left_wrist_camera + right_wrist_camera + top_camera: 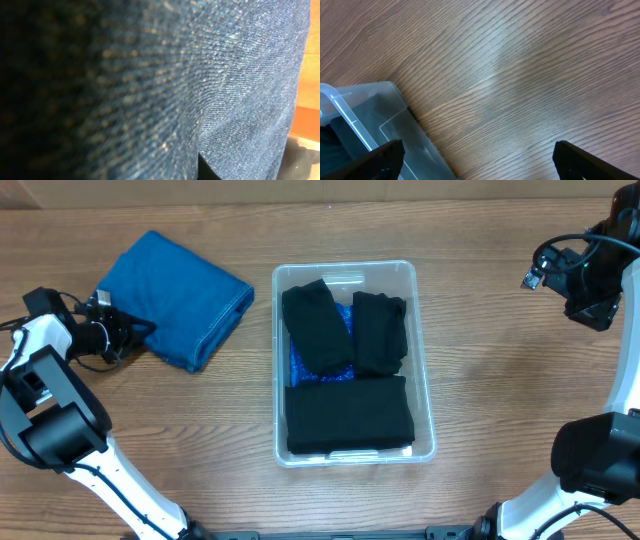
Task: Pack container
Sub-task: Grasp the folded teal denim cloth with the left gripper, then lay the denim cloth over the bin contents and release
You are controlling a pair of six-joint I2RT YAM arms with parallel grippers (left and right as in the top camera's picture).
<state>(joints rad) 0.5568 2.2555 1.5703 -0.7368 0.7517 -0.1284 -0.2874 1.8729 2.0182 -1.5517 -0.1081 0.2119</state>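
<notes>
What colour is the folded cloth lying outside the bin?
Blue; the cloth shows best overhead.

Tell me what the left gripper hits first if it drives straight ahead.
The folded blue cloth. The left gripper points at its edge, and blue fabric fills the left wrist view, so contact looks immediate, perhaps already made; depth is unclear.

The clear rectangular plastic container (422, 350) sits mid-way on the wooden counter (500, 380), its floor almost wholly covered by three folded black cloths (350, 415) — the only way in is from above, over the rim. To its left a folded blue denim-like cloth (180, 295) takes up the wood, the left jaws close against its edge; right of the container, bare counter lies open up to the right jaws.
</notes>
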